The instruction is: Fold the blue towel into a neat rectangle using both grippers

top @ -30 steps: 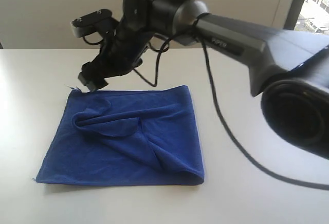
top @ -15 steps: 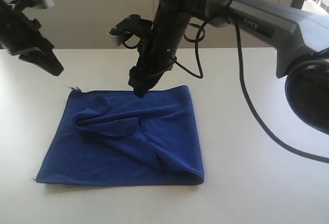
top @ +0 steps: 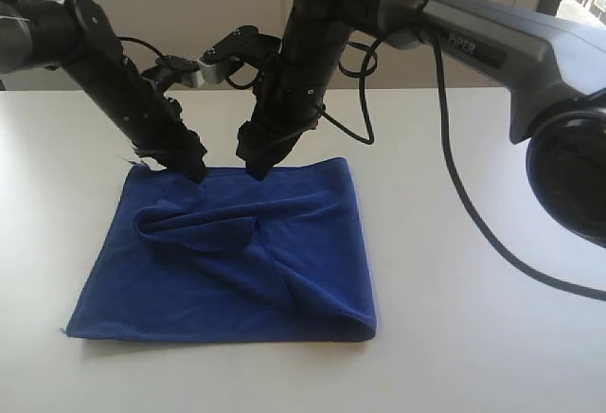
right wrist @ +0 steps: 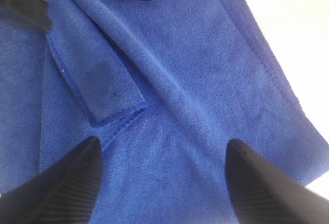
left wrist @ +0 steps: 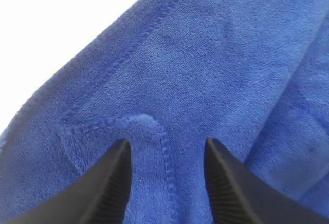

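Observation:
The blue towel (top: 237,252) lies on the white table, roughly folded, with rumpled folds across its middle and a small white tag at its far left corner. My left gripper (top: 194,170) hangs at the towel's far edge near that corner, open, its fingertips (left wrist: 119,157) straddling a stitched hem (left wrist: 165,147) of the towel (left wrist: 216,64). My right gripper (top: 254,167) is at the far edge near the middle, open wide above the towel (right wrist: 195,106), with only cloth between its fingertips (right wrist: 85,160).
The white table (top: 473,337) stretches around the towel. The right arm's thick black body (top: 530,62) and its hanging cable (top: 445,233) cross the right side. A wall stands behind the table.
The left arm has swung in from the far left and come down to the towel's far left edge. The right gripper has stayed at the far edge.

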Controlling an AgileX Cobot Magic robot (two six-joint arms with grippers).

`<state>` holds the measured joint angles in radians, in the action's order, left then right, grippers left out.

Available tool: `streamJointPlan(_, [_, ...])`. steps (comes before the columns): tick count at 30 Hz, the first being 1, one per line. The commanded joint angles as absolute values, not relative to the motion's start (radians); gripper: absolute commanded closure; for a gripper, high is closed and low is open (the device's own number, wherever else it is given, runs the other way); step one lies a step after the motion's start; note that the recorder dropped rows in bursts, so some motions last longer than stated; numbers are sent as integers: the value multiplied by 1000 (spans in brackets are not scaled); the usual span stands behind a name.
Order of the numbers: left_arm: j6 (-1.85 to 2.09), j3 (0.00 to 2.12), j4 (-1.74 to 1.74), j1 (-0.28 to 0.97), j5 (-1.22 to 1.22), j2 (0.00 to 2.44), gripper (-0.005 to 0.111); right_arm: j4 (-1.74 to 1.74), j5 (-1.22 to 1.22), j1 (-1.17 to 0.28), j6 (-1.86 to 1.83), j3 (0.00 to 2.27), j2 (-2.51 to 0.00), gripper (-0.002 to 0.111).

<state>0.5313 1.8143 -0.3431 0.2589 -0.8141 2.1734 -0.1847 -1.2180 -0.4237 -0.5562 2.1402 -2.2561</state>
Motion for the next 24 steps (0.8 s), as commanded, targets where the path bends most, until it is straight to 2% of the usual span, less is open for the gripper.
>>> streamJointPlan(1, [489, 1822, -322, 272, -795, 2211, 58, -187, -1221, -417, -551, 2139, -2247, 45])
streamJointPlan(17, [471, 1822, -316, 272, -752, 2276, 58, -187, -1221, -417, -546, 2139, -2247, 45])
streamJointPlan(24, [413, 1822, -261, 272, -752, 2278, 79, -187, -1221, -417, -546, 2139, -2247, 45])
